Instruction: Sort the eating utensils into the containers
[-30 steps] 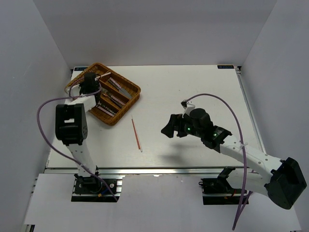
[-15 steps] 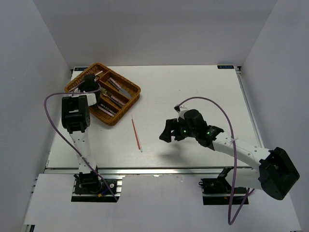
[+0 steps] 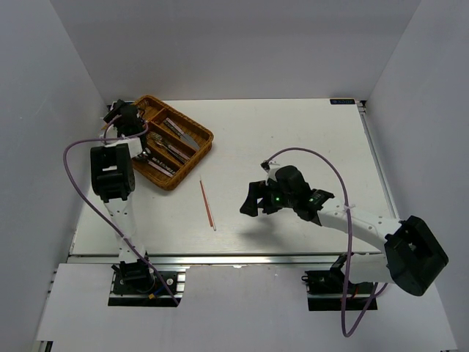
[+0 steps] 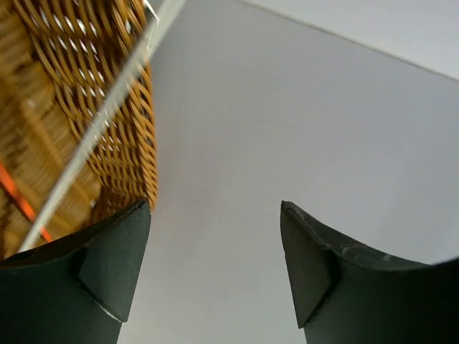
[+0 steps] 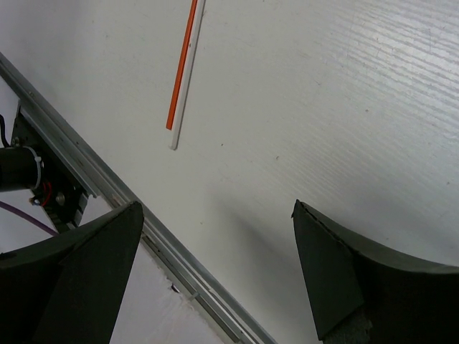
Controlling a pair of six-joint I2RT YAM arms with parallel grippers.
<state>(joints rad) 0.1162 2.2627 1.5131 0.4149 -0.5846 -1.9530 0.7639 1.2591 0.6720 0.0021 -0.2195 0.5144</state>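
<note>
My right claw (image 3: 251, 199) has edged a little to the left since a second ago. It hangs over bare tabletop (image 3: 293, 132) with its jaws spread wide and nothing between them. Farther off, my left claw (image 3: 119, 114) has left its spot above the tray (image 3: 192, 163) and now sits at the tray's far-left corner, outside the rim. It too gapes wide and holds nothing. The chopstick (image 3: 207, 204) has not moved.

That chopstick lies flat on the tabletop between the right claw and the tray, touching neither. It is thin, orange-red and white, with its length running near to far. In the tray the utensils (image 3: 170, 143) lie lengthwise in the long compartments, dark patterned handles beside silver ends. My left wrist view shows a white stick (image 4: 93, 136) slanting across the brown weave, with an orange-red length beside it.

The metal rail (image 5: 107, 193) at the near edge runs close past the chopstick's near tip. Open tabletop spreads right of the tray and all round my right claw. My left claw is hard by the tabletop's far-left corner, with the tray wall just beside it.
</note>
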